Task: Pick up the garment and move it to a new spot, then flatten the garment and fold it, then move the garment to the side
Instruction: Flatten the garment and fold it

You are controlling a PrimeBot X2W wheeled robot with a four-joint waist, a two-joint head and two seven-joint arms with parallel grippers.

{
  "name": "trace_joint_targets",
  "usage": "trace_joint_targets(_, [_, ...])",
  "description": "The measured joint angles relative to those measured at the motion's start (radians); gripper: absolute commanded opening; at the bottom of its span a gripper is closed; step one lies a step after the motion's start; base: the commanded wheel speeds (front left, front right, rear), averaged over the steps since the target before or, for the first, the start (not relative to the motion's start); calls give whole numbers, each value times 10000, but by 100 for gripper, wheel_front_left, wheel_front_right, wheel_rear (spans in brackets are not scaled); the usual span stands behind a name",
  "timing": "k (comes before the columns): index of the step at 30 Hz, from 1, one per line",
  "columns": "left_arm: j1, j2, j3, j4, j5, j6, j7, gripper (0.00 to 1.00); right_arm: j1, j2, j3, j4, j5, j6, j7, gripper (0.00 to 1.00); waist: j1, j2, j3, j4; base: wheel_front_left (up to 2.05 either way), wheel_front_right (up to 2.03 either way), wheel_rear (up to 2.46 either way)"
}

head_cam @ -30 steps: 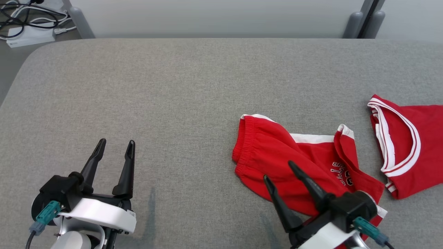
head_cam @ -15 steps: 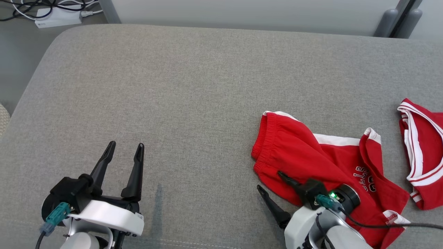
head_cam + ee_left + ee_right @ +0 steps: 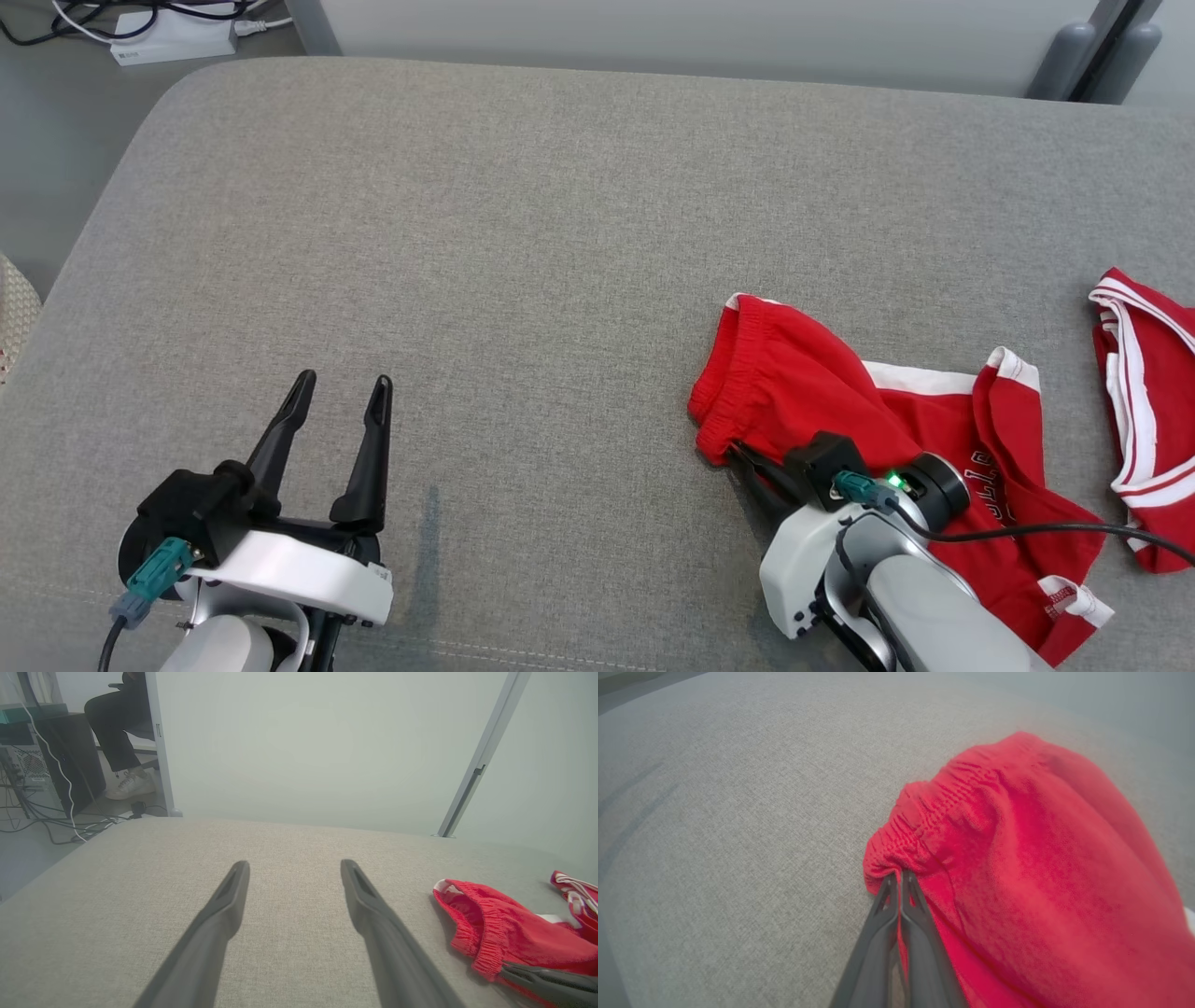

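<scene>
We are pinching the near corner of the red shorts' [image 3: 812, 373] elastic waistband with our right claw [image 3: 742, 455], its fingers pressed together on the cloth. From that grip the shorts are lying off to the right, long axis running across the grey desk [image 3: 560, 233], leg ends farthest away. Our left claw [image 3: 343, 383] is hanging open well to the left over bare desk, so we are judging the lift to be the right arm's.
</scene>
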Motion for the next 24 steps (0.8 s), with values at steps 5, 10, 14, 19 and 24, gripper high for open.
trace_joint_targets(5, [1,-56,36,138,0,-13,-46,100,-369,-23,359,-502,430,0,-209,0,0,0,-8,6,0,0,0])
trace_joint_targets(10, [-31,-219,59,290,2,-123,-48,100,-1082,-23,1912,-1626,1570,-2,-291,0,0,0,2,121,0,0,0])
trace_joint_targets(14, [-239,-332,10,420,6,-268,-58,100,-2112,-17,2991,-2084,2401,0,-290,0,0,0,28,366,0,0,0])
trace_joint_targets(19, [-410,-583,-23,594,81,-372,-59,100,-3109,-8,3707,-2111,3290,0,-299,0,0,0,73,702,0,0,0])
trace_joint_targets(24, [-646,-951,-232,846,174,-648,-61,100,-4207,-6,4383,-794,4059,0,-328,0,0,0,179,1225,0,0,0])
